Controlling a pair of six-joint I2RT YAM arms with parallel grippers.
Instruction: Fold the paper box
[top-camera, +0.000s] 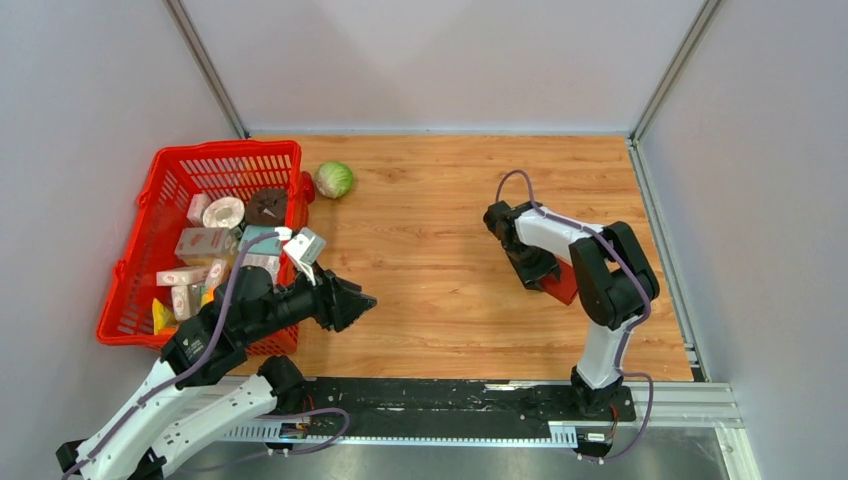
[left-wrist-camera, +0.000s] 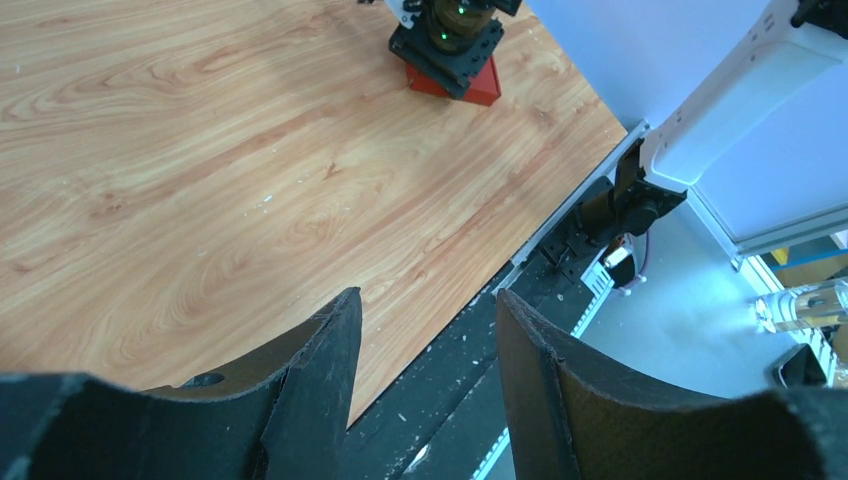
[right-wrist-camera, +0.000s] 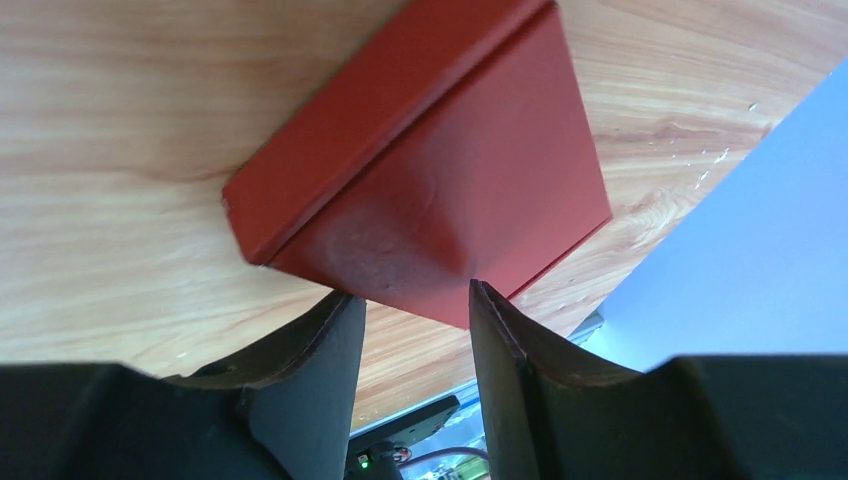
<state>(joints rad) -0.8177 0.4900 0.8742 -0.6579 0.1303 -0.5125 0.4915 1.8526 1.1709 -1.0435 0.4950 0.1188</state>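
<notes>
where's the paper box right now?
Top view: paper box on the right side of the table, just under the right gripper, far from the basket.

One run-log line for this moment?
left gripper: open, empty | right gripper: at paper box edge, grip unclear | paper box: on table

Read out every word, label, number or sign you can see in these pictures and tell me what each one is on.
No text can be read in any view.
The cartons in the red basket: printed patches, too small and blurred to read.
The paper box: plain dark red, no print on the faces that show.
</notes>
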